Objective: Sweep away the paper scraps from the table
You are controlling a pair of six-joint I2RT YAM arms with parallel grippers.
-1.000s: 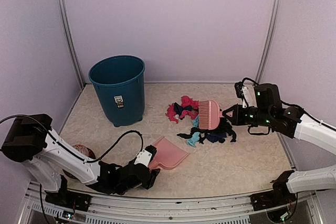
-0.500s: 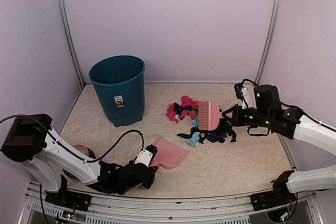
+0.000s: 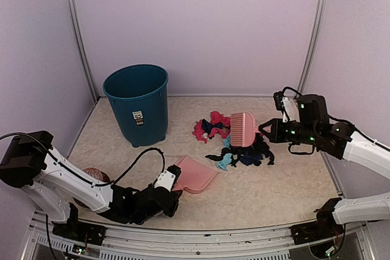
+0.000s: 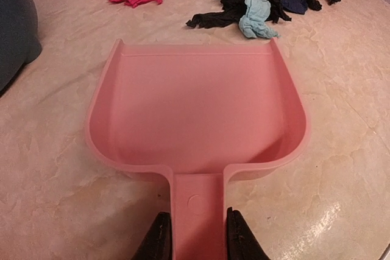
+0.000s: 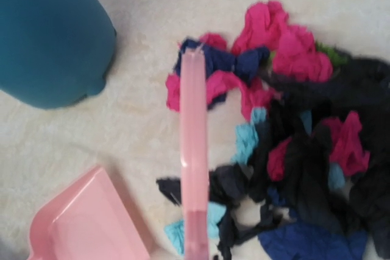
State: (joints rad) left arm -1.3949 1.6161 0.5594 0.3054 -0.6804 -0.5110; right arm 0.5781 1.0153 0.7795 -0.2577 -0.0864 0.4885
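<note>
A: State of the left gripper (image 4: 196, 240)?
B: Pinched narrow on the flat handle of the dustpan (image 4: 195, 108). Smooth pink plastic scoop, flat on the marbled table (image 3: 280, 187).
A: And the right gripper (image 3: 266, 131)?
B: Clamped on the ribbed pink brush (image 3: 242, 130), held over the paper scraps (image 3: 244, 153). They're a crumpled black, magenta and teal heap, mid-table, beyond the pan's lip.
</note>
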